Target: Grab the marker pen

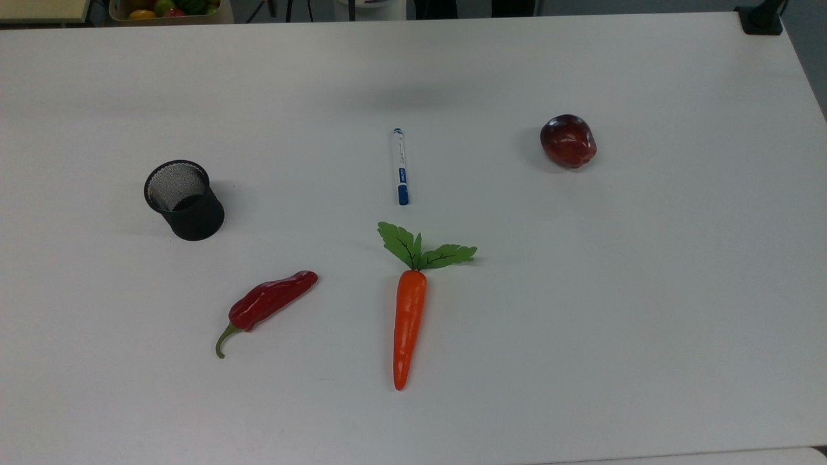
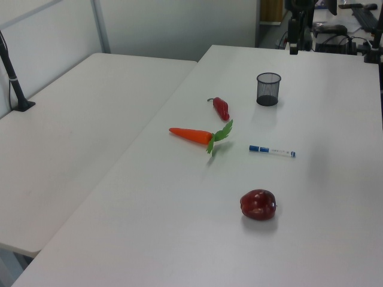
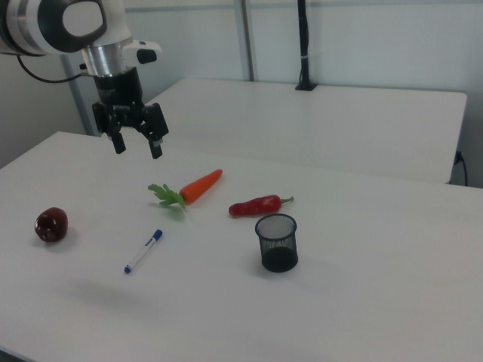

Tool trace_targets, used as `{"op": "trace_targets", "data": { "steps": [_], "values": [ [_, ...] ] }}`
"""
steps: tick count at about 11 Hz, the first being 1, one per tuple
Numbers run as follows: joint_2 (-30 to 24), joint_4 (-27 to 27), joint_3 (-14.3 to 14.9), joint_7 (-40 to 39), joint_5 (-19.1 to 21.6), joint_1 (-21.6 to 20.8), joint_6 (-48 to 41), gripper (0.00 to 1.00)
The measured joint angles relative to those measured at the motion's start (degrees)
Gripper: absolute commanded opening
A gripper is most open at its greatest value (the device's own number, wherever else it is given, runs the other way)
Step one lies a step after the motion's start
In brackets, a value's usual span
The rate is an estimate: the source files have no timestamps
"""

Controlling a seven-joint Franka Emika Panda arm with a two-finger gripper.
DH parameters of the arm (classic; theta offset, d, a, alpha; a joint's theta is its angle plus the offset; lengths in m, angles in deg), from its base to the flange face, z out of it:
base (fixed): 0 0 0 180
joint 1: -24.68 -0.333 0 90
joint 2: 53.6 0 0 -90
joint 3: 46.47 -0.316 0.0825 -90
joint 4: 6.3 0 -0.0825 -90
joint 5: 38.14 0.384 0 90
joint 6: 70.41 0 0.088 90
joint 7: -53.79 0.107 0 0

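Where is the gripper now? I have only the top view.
Observer: In the right view, the gripper hangs high over the table, to the right view's left of the carrot.
Operator: Is it open?
Observer: Yes, it is open and holds nothing.
Operator: How does it stand to the pen?
Observer: The pen lies flat on the table, well below the gripper and apart from it.

Matt white table [image 1: 646, 290]; black wire-mesh cup [image 1: 184, 200] (see-through weave); glossy dark-red apple [image 1: 568, 141]; smooth plastic-looking carrot [image 1: 409, 323], shiny chilli [image 1: 271, 300]; smooth white-barrelled marker pen [image 1: 400, 165].
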Motion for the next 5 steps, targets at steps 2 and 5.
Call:
{"op": "trace_targets", "data": {
  "steps": [2,5],
  "values": [
    [-0.1,0.5,0.0,-0.2,0.0,0.1,0.1,1.00],
    [0.1,2.0,0.1,-0.2,0.0,0.3,0.2,1.00]
  ]
}}
